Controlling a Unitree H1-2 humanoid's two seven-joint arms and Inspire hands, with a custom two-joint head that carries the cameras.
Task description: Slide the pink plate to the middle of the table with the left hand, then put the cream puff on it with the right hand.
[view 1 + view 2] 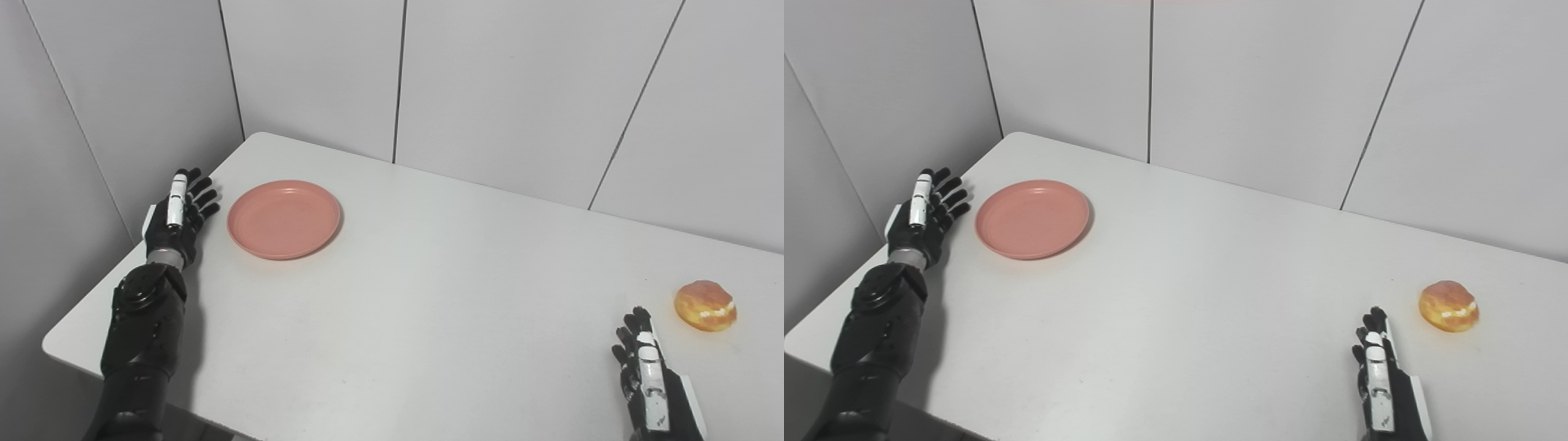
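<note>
I see the pink plate (pixel 283 218) at the bench's (pixel 429 294) far left, just beside my released left hand (pixel 177 214). The cream puff (pixel 705 305) lies near my released right hand (pixel 649 373).

The white table (pixel 441 294) lay bare across the centre and lower middle of the frame, an unobstructed stretch between the pink plate (pixel 284 218) at upper left and the cream puff (pixel 705 305) at lower right. The left hand (pixel 179 214), fingers spread, stood just left of the plate with a narrow gap between them. The right hand (pixel 650 378), open, sat near the puff, apart from it. Wall panels (pixel 502 86) closed the table's far and left edges.
</note>
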